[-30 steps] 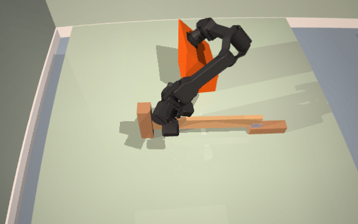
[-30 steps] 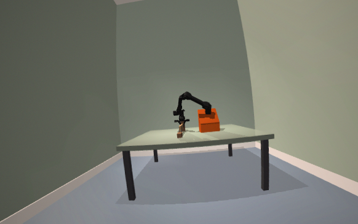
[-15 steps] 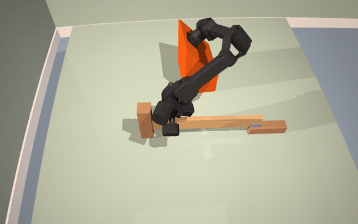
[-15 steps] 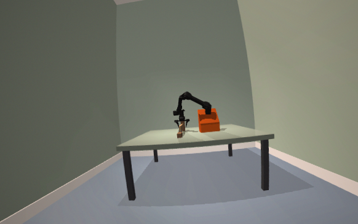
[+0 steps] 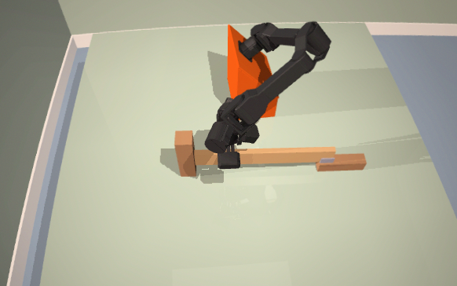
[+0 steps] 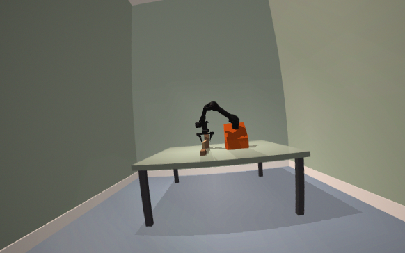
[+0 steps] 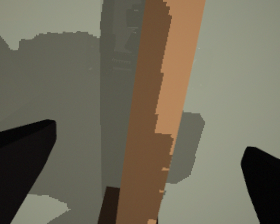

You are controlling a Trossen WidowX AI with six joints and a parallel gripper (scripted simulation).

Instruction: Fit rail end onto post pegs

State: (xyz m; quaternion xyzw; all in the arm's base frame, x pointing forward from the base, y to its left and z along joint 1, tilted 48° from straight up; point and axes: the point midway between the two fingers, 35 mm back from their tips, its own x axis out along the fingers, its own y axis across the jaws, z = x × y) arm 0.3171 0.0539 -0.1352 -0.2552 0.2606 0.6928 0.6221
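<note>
1. The long wooden rail (image 5: 281, 155) (image 6: 204, 144) (image 7: 183, 60) runs from the post (image 5: 184, 138) (image 6: 207, 138) to the low footboard block (image 5: 352, 162) (image 6: 203, 152). From above, its near end appears to meet the post; pegs and holes are hidden, so full seating cannot be told.

2. The far end lies at the bracket (image 5: 327, 160), presumably so that block and post can share the rail's weight. Whether it is truly level is hard to judge.

3. The tool (image 5: 232, 151) (image 6: 206, 140) (image 7: 151, 143) is spread wide, with nothing clamped. Its fingertips stand apart on either side of the rail, which suggests the letting-go step.

4. The pieces sit well inward from the corners of the tabletop (image 5: 132, 236) (image 6: 176, 156) (image 7: 246, 75). In the top view, the post is nearer the left edge and the block nearer the right.

5. The orange base (image 5: 242, 84) (image 6: 236, 144) stands between the rail and the upper edge, restricting movement that way; more room lies toward the lower edge.

6. A straight rise seems the safest retreat, since a sideways drift could make a finger catch the rail and disturb either end.
</note>
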